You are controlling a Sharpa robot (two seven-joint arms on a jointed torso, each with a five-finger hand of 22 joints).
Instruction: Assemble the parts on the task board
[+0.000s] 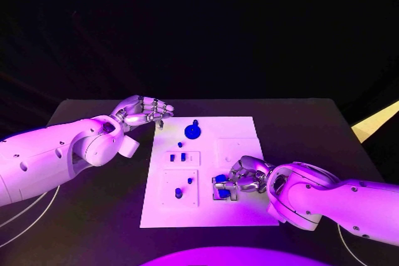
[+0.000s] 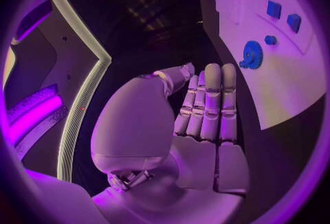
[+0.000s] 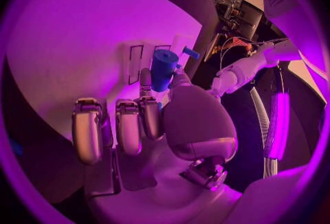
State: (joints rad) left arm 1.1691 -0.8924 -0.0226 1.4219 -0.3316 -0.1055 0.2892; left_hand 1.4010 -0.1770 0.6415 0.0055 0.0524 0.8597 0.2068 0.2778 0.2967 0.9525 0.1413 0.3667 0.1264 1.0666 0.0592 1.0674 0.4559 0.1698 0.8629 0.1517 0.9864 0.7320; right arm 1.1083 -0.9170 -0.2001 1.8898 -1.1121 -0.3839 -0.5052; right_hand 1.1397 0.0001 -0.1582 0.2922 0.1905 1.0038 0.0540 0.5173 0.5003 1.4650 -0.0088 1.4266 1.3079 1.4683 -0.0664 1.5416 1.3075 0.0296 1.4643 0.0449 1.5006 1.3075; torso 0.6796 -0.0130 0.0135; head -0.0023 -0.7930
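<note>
Black table (image 1: 100, 208) under white task board (image 1: 241, 214): right hand (image 1: 241, 179) on board grasping blue cylinder part (image 3: 164, 70), left hand (image 1: 143, 111) partly open and empty beside board's far corner near blue gear (image 1: 193, 130)

Gear (image 1: 193, 130) on task board's (image 1: 241, 127) far end

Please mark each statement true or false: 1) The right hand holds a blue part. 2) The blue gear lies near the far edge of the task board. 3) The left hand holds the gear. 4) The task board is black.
1) True: the right hand grips a blue part over the task board.
2) True: the blue gear lies at the far end of the board.
3) False: the left hand holds nothing; it is beside the board's far left corner, apart from the gear.
4) False: the board is white; the table is black.
</note>
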